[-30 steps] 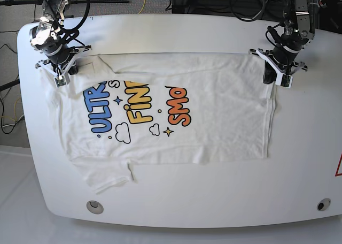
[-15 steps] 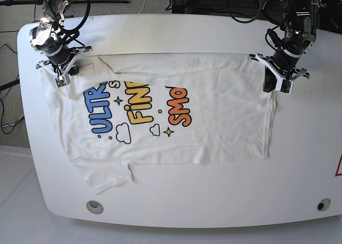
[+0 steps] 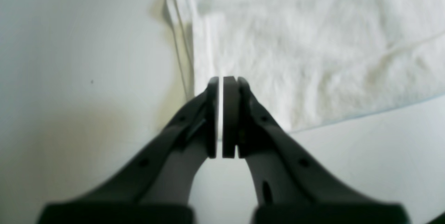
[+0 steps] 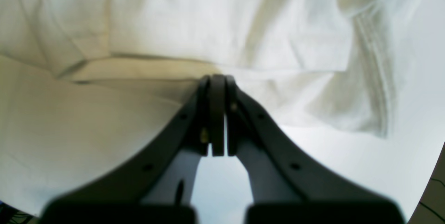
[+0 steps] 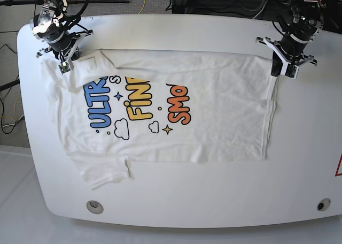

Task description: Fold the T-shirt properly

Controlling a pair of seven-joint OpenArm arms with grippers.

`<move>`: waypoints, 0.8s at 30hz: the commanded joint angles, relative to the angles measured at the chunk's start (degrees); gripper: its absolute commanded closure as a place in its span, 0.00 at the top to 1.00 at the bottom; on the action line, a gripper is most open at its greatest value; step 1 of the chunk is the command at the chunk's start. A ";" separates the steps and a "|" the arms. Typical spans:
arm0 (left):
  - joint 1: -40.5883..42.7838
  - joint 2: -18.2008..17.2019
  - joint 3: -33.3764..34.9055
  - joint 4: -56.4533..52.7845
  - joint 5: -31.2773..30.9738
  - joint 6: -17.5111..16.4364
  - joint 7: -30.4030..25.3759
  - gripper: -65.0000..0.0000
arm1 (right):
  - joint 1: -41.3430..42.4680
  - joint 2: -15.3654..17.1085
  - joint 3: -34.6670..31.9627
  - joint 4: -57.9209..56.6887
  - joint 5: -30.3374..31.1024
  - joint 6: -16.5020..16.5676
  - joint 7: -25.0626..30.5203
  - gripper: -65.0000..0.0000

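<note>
Desk [image 5: 214, 193]: white, rounded corners, carries all below.

T-shirt [image 5: 224, 113]: white, spread print-up across the desk's middle, its far edge folded toward the near side, one sleeve at near left.

Left claw [image 5: 284, 65]: far right, clenched on the T-shirt's corner; a thin white strip shows between its pads [image 3: 230, 112].

Right claw [image 5: 65, 62]: far left, clenched on the T-shirt's far-left fold.

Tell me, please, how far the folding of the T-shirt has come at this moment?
Done: the far long edge of the T-shirt lies folded over, covering the tops of the printed letters. In hand: the left gripper and right gripper sit shut at that fold's two ends. Left: the near sleeve sticks out and the near half lies unfolded on the table.
</note>
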 commanded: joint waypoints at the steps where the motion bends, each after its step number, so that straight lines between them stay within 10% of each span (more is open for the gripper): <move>1: 1.55 -1.15 -0.05 2.04 -0.89 -0.10 -2.72 0.00 | -0.94 0.59 -0.44 3.10 -0.56 -0.10 1.49 0.00; 24: -1.91 0.31 1.05 -2.73 -0.73 -0.11 -2.63 0.00 | 1.73 -0.13 -0.96 1.08 -1.12 -0.10 1.77 0.00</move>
